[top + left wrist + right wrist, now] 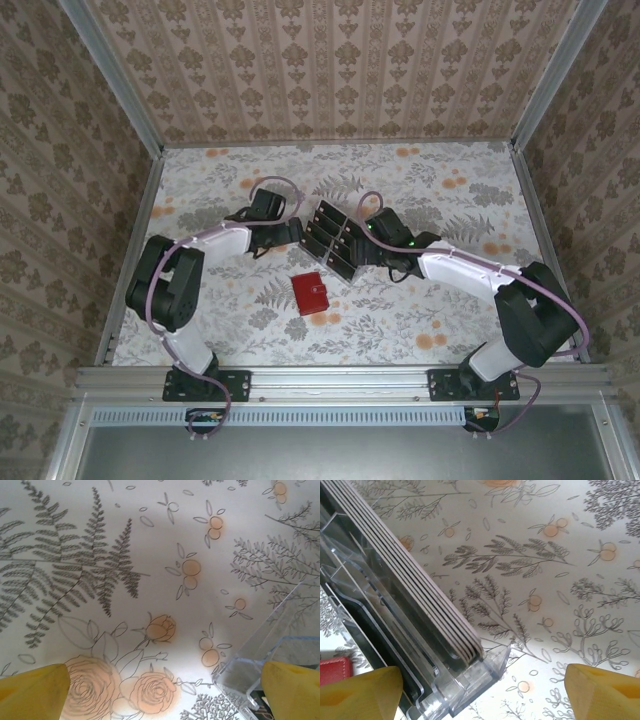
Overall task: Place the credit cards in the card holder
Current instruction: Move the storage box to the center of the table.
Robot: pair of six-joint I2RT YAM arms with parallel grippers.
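Observation:
Several black credit cards [330, 238] stand on edge in a clear slotted tray [345, 265] at the table's middle. Their stacked pale edges [410, 575] run diagonally through the right wrist view. The red card holder [310, 293] lies shut on the cloth just in front of the tray, and its corner [334, 670] peeks in at the left. My right gripper [482, 695] is open at the tray's right end, with the tray corner [470, 680] and the card ends between its yellow fingers [605, 690]. My left gripper [162, 700] is open over bare cloth, the tray's left corner [250, 670] by its right finger [292, 690].
The floral tablecloth [450, 190] covers the whole table, bounded by patterned walls at the back and both sides and a metal rail [340, 378] at the near edge. Both arms [215, 245] reach in toward the tray from either side.

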